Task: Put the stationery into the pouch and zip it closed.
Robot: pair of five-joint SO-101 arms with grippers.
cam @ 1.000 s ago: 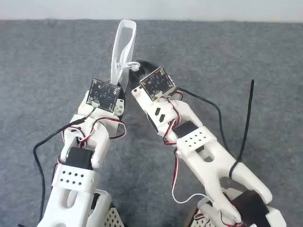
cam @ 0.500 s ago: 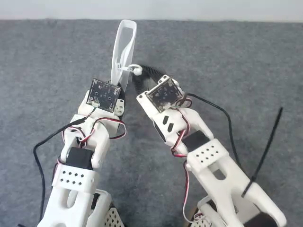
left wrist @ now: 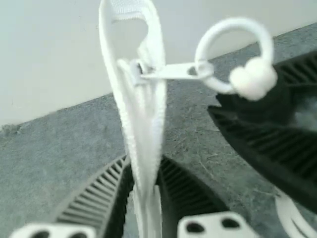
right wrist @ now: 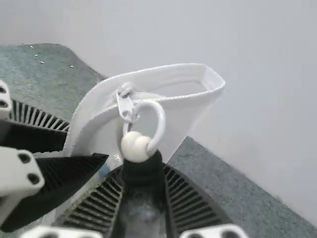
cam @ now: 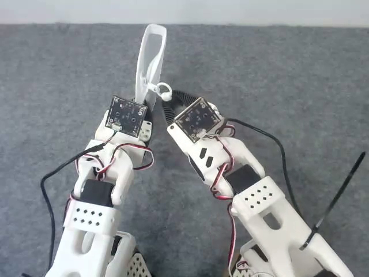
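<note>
A white pouch [cam: 151,55] stands on edge above the grey table, its lower end pinched in my left gripper [cam: 142,104], which is shut on it. In the left wrist view the pouch [left wrist: 141,114] rises from between the ribbed fingers [left wrist: 101,198], its zipper edge facing the camera. A white zipper pull [cam: 163,89] with a ring and bead sticks out sideways from the pouch. My right gripper [cam: 168,105] sits just beside it, shut on the bead end. In the right wrist view the zipper pull [right wrist: 146,124] rests at the black fingertips, in front of the pouch [right wrist: 173,94].
Grey carpet-like cloth [cam: 288,69] covers the table, with a pale wall [cam: 259,11] along the far edge. The two arms stand close together in the middle. Black cables [cam: 340,190] trail beside the right arm.
The right arm has drawn back toward the near side with the zipper pull, which has slid a little down the pouch edge. The left arm and the pouch have kept still.
</note>
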